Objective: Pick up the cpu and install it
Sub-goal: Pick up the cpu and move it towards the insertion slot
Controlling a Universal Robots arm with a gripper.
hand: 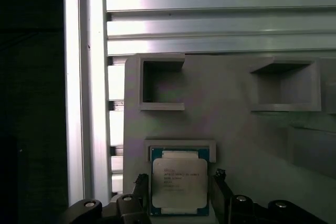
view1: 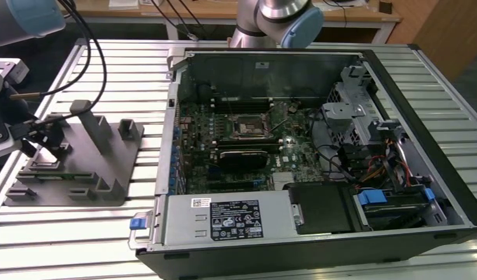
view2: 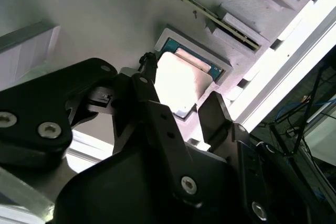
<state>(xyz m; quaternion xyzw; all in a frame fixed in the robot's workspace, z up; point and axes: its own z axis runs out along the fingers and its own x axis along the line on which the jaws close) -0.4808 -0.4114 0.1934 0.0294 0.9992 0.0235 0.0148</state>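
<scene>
Pincer point(hand: 179, 178) hangs released, fingers point(hand: 221, 187) straddling the cpu point(hand: 178, 184) lying in the grey holder's point(hand: 236, 129) recess.

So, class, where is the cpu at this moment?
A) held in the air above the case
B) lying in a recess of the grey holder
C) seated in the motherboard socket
B: in the first wrist view the cpu lies in a recess of the grey holder, the gripper open around it.
</scene>
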